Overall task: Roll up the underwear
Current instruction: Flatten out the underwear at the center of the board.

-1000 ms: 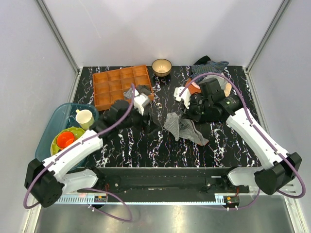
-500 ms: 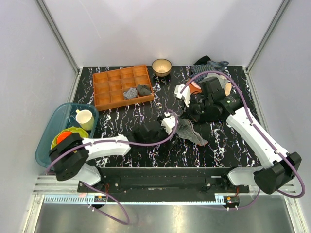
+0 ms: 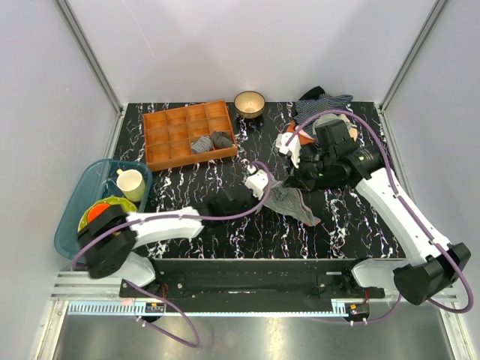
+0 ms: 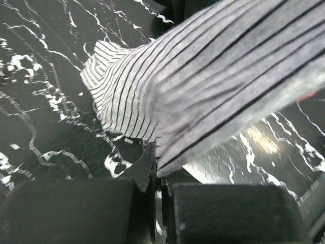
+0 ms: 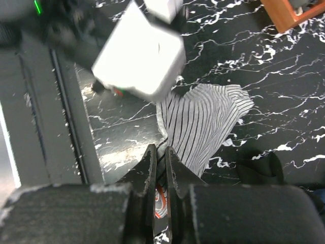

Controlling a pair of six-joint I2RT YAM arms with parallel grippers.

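The underwear (image 3: 291, 201) is white cloth with thin dark pinstripes, lying partly lifted near the middle of the black marbled table. My left gripper (image 3: 265, 189) reaches in from the left and is shut on the cloth's left edge; in the left wrist view the underwear (image 4: 203, 81) stretches away from the shut left gripper (image 4: 155, 165). My right gripper (image 3: 299, 178) is shut on the far edge. In the right wrist view the right gripper (image 5: 158, 150) pinches the underwear (image 5: 203, 122) by its orange-red tag (image 5: 160, 197).
An orange compartment tray (image 3: 152, 142) with small cloth pieces stands at the back left, a tan bowl (image 3: 249, 102) to the right of it. A teal bin (image 3: 73, 217) with cup and plates sits far left. A dark striped garment (image 3: 324, 103) lies back right. Black cloth (image 5: 261, 170) lies beside the underwear.
My left arm swung from the orange tray down to the underwear and its open jaws shut on the cloth's left edge. The right gripper kept its hold and shifted slightly right.
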